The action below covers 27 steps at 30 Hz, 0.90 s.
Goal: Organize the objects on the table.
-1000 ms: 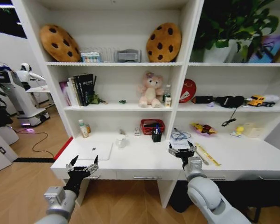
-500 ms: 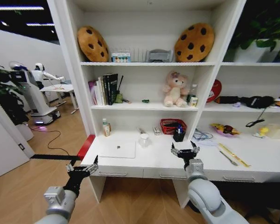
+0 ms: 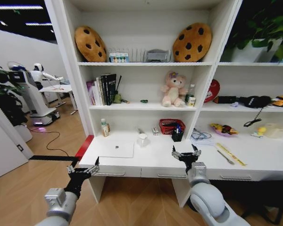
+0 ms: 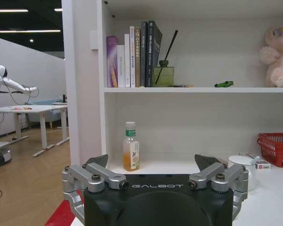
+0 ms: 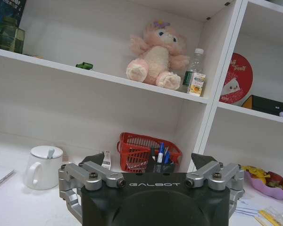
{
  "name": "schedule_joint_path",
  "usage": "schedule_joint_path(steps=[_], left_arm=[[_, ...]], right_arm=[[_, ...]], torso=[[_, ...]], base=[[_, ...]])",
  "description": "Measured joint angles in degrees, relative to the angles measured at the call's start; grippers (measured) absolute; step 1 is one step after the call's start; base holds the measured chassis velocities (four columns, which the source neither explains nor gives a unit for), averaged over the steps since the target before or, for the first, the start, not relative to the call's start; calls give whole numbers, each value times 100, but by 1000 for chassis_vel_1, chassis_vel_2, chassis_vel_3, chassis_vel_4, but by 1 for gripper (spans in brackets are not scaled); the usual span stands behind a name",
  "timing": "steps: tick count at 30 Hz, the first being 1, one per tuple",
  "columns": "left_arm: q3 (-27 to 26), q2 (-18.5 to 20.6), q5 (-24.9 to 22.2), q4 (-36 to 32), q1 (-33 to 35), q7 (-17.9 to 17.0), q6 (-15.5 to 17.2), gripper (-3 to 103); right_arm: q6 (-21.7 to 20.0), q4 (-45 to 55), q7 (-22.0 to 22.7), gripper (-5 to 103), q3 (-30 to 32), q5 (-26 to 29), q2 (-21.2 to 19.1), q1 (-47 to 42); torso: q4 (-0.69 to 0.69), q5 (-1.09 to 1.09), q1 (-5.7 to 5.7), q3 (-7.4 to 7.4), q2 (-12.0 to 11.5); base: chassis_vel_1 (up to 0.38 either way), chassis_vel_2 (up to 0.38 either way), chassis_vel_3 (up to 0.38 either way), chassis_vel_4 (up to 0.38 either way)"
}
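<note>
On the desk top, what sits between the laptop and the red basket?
In the head view, a white mug stands on the table between the laptop and the red basket. A small box lies beside the basket.

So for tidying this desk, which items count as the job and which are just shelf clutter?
Job items:
laptop
bottle with green label
marker pens
white mug

Just lying about:
pink plush bear
cookie cushions
books
red basket

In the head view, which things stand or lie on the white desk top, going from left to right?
Bottle → laptop → white mug → red basket → pen holder → cables → pink dish.
</note>
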Motion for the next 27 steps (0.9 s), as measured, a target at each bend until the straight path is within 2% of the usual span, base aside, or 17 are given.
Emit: schedule_joint_path(steps=[6,9,11,15,17,21,22,24,25,26,27], left_arm=[[-1,0,0,0,0,1,0,100],[-1,0,0,0,0,2,0,100],[-1,0,0,0,0,3,0,100],[-1,0,0,-1,0,3,0,100],[-1,0,0,0,0,1,0,100],[-1,0,0,-1,0,3,0,100],[-1,0,0,-1,0,1,0,100],[-1,0,0,0,1,0,0,100],[-1,0,0,-2,1,2,0,100],[-1,0,0,-2,1,2,0,100],[0,0,0,-1,1,9,0,100]], right_arm=[[-32,41,-7,100,8,63,-29,2],[-33,55,-7,100,22,72,-32,-15],[-33,68,-6,100,32,73,-32,-36],[-31,89,-4,100,40,73,-28,-82],[-10,116,-4,100,40,71,-28,-108],[183,114,-26,100,46,40,-37,-136],[269,105,-27,100,51,31,-47,-137],[338,94,-30,100,56,47,-58,-140],[364,90,-24,100,69,96,-67,-146],[364,90,-24,100,69,96,-67,-146],[375,90,-15,100,80,127,-75,-152]], torso=[[1,-3,0,0,1],[0,5,-1,0,0],[-1,-4,0,0,1],[0,8,0,0,0],[1,-6,-1,-1,2],[-2,8,-2,0,1],[1,-6,-3,-2,2],[3,-9,-5,-2,3],[-2,6,-7,-3,5],[-2,6,-7,-3,5],[-8,6,-6,-2,4]], base=[[235,-207,-245,229],[263,-256,-257,288],[299,-324,-304,312],[330,-332,-345,333],[339,-351,-351,365],[369,-346,-368,365],[355,-341,-328,381],[321,-341,-328,350],[260,-279,-306,256],[260,-279,-306,256],[260,-206,-227,256]])
